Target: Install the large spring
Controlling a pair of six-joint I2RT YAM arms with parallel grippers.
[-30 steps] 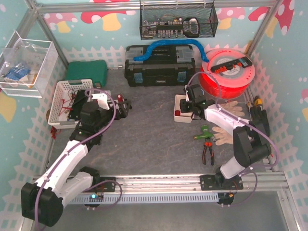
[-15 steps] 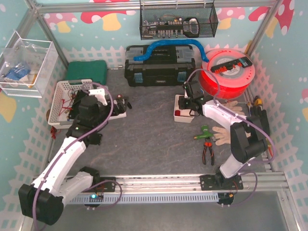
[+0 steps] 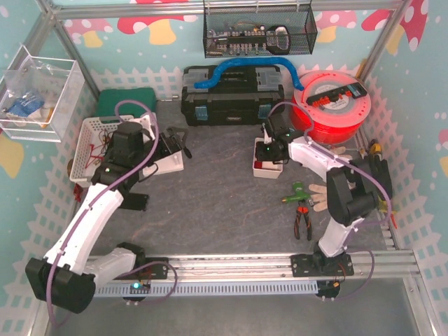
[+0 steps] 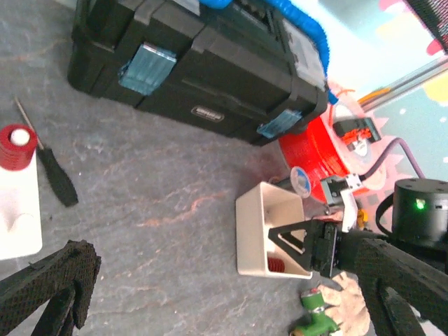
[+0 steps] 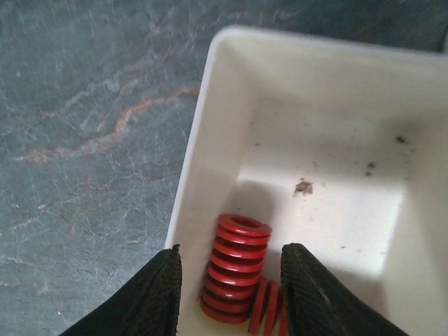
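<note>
Seen from overhead, the right arm (image 3: 316, 159) rises from its base at the near right edge of the table (image 3: 224, 210) and is folded at the elbow. Its forearm is stretched toward the far left, so that the right gripper (image 3: 268, 150) is held pointing down into a small white bin (image 3: 260, 171) in front of a black toolbox (image 3: 231, 98). In the right wrist view its two black fingers (image 5: 157, 294) are shown apart, one on each side of the large spring (image 5: 234, 269). A narrow gap is visible on either side and nothing is clamped. The large spring is seen inside the bin, close to the wall at the left of that view. It is a bright red coil of about seven ribbed turns, tilted a little, with its hollow end facing up. A second red piece (image 5: 269, 311) is seen just beside it, mostly cut off by the picture's edge. The left arm (image 3: 91, 217) is extended from the near left base toward the far left. The left gripper (image 3: 166, 145) is held over a white block (image 3: 170, 163) beside a white basket (image 3: 87, 143), well apart from the bin. In the left wrist view its mesh-covered fingers (image 4: 49, 287) are spread wide with nothing between them. A short red coil (image 4: 15, 145) is seen on the white block, and a screwdriver (image 4: 56, 175) lies near it.
</note>
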